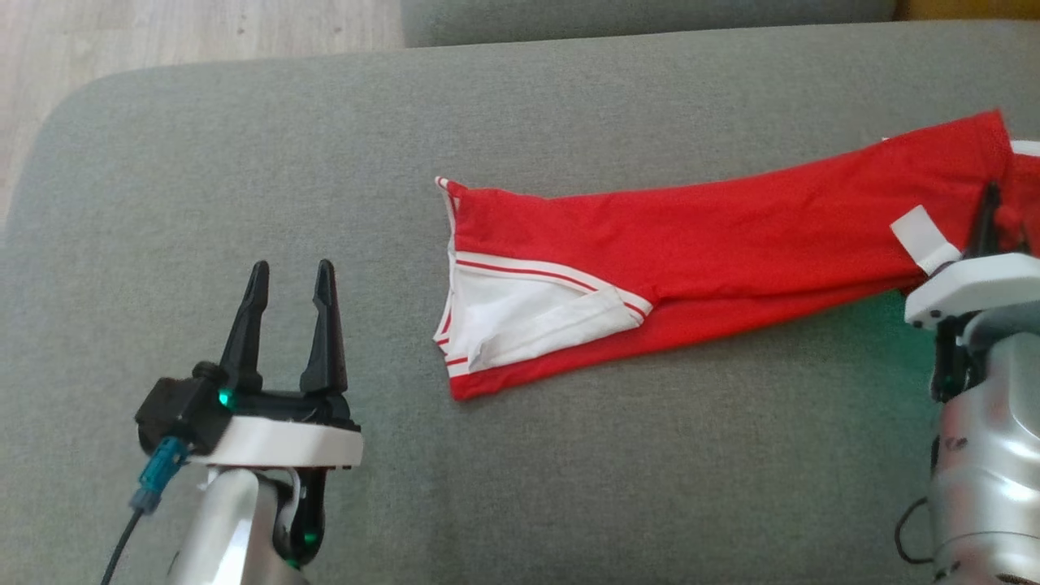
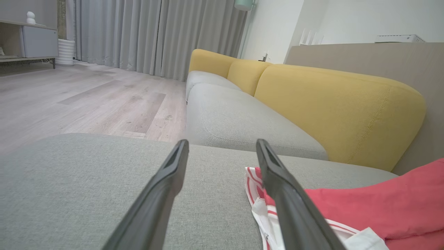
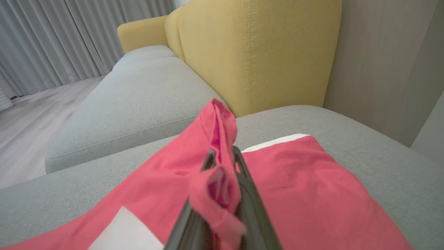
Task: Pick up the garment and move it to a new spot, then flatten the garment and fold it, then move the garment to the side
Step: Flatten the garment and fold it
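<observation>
From the head camera, a red garment (image 1: 731, 244) with white stripes lies stretched across a grey seat cushion (image 1: 244, 146), running from the middle out to the right edge. Its left end is turned back to show white lining (image 1: 520, 317). Near its right end sits a white label (image 1: 922, 236). The left hand (image 1: 292, 268) hovers over bare cushion, well to the left of the garment, its two dark fingers spread wide with nothing between them. The right hand (image 1: 993, 207) is at the far right, fingers together and dug into the red cloth. A strip of pale wood floor (image 1: 162, 32) shows at the upper left.

Looking along the left hand's fingers (image 2: 173, 180), they stand wide apart above the grey cushion, holding nothing. The garment's striped end lies just beside and behind the right-side finger. Beyond it are a second grey seat, a yellow backrest (image 2: 340, 104) and grey curtains (image 2: 138, 34).

In the right wrist camera, the fingers are closed on a pinched-up ridge of red cloth that stands up between them, while the rest of the garment lies spread on the cushion to either side. The white label shows at the lower left.
</observation>
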